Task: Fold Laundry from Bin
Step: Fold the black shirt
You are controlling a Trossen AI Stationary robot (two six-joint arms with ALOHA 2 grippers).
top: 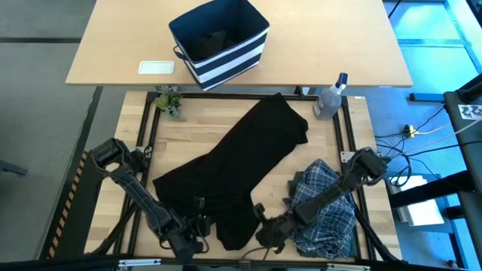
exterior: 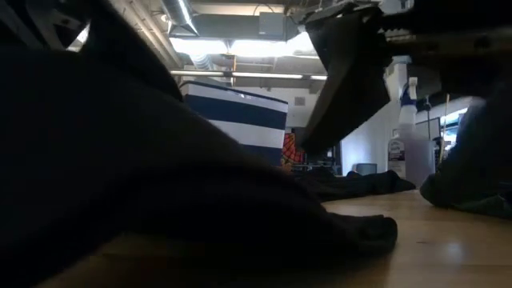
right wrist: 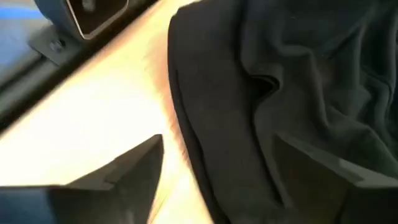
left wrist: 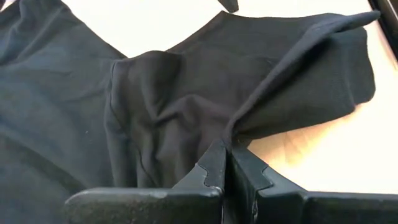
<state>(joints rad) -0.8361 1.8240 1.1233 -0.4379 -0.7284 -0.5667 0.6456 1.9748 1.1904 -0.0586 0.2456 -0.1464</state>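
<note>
With the bin (top: 221, 39) well beyond both claws, folding is barely begun: the black garment (top: 241, 162) lies unfolded, its near hem clenched in the left gripper (top: 194, 226), the right gripper (top: 263, 226) released just beside it, the plaid shirt (top: 324, 207) crumpled to the right.

A clear spray bottle (top: 330, 100) with a blue nozzle stands at the far right corner of the wooden bench (top: 203, 128), just inside its black frame. A small green plant sprig (top: 170, 103) sits at the far left corner. Beyond them, on the lighter second bench (top: 324, 45), a flat white rectangular object (top: 157, 67) lies near the left end. Cables (top: 410, 134) trail across the floor to the right.
</note>
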